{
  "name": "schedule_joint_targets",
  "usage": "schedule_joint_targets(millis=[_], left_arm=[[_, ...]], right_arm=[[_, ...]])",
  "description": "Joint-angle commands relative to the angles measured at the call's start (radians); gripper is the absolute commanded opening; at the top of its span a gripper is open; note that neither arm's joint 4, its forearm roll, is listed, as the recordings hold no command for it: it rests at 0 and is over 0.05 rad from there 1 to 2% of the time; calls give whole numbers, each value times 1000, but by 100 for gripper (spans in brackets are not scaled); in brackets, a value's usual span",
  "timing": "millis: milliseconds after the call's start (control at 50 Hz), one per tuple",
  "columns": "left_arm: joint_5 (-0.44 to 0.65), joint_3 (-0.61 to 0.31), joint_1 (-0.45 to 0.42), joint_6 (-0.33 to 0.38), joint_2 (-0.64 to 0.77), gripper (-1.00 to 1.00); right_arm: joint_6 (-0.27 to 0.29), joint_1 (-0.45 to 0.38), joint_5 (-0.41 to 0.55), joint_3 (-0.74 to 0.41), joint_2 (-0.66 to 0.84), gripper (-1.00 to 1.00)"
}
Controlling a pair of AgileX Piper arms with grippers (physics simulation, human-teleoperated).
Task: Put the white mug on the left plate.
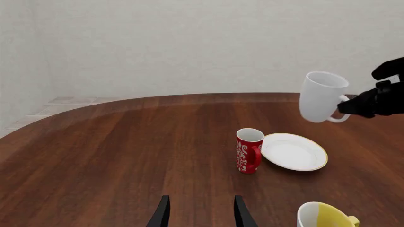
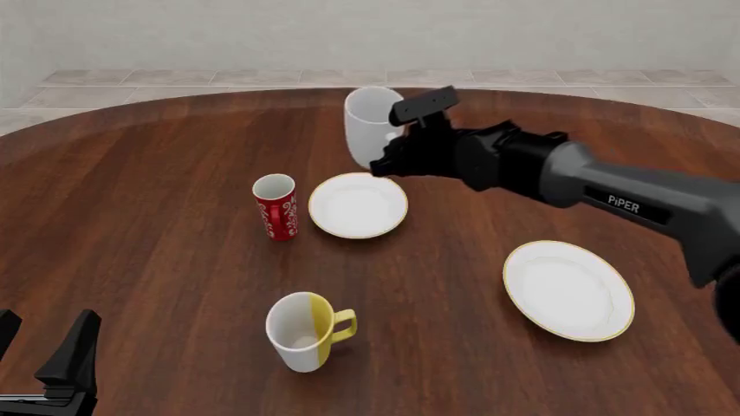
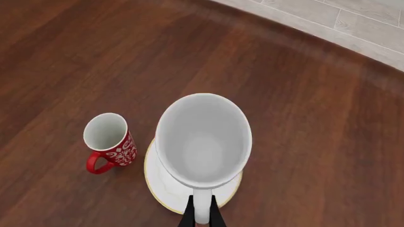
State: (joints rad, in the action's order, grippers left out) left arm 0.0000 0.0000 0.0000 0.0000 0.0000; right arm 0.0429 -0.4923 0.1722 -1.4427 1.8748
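Your right hand is clamped narrow on the loop handle of the white mug, holding it in the air at upper centre of the front view. Mug's long axis is near upright with a slight tilt, mouth up, handle toward the hand. In the right wrist view the mug hangs over the left plate, not touching it; its interior shows bare white. Left plate lies flat at centre frame, nothing on it. Red cup stands upright just left of that plate, hollow showing white. Yellow-and-white mug stands at lower centre; larger plate lies bare at lower right. Your left hand is parted wide, holding nothing, low over the tabletop at lower left.
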Motion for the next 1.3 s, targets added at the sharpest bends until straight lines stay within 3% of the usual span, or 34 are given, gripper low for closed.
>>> schedule_joint_targets(millis=[20,1300], left_arm=[[0,0,0,0,0,100],[0,0,0,0,0,100]], right_arm=[[-12,-7,-6,-20,29,-100],[-29,-30,-38,8,110,-100]])
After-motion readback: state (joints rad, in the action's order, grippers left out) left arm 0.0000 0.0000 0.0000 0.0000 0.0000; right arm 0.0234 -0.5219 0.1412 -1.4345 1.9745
